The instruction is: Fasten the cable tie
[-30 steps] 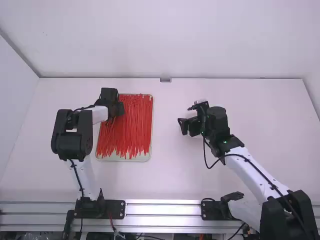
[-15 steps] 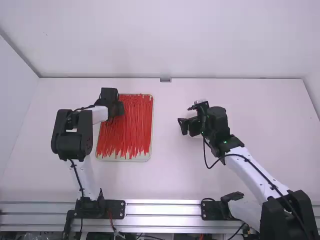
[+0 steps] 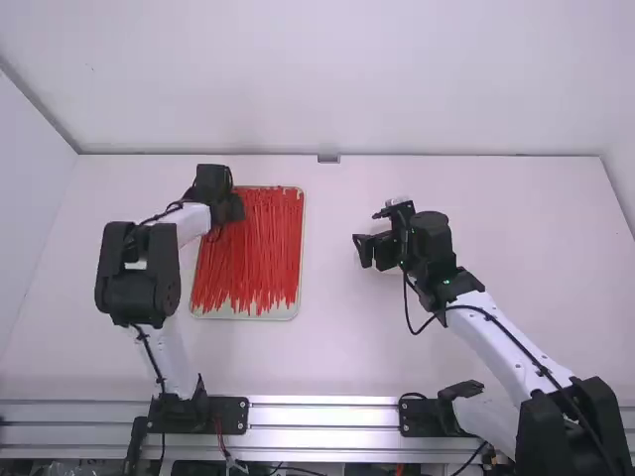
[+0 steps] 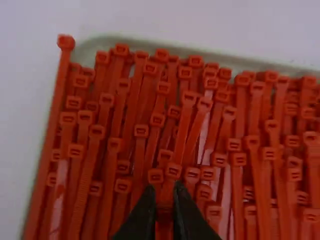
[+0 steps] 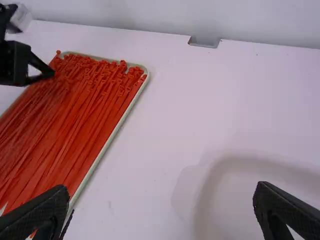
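A heap of red cable ties lies on a pale tray at the table's left middle. My left gripper is down over the heap's far left corner. In the left wrist view its fingers are pinched on one red cable tie just behind the tie's head. The same gripper shows dark at the tray's far corner in the right wrist view. My right gripper hangs over bare table right of the tray, its fingers wide apart with nothing between them.
A small grey bracket sits at the table's back edge, where a white wall rises. White table stretches to the right of the tray rim and in front of it.
The left arm's elbow has swung a little to the left and its gripper has edged toward the tray's far corner. The right arm has held still.
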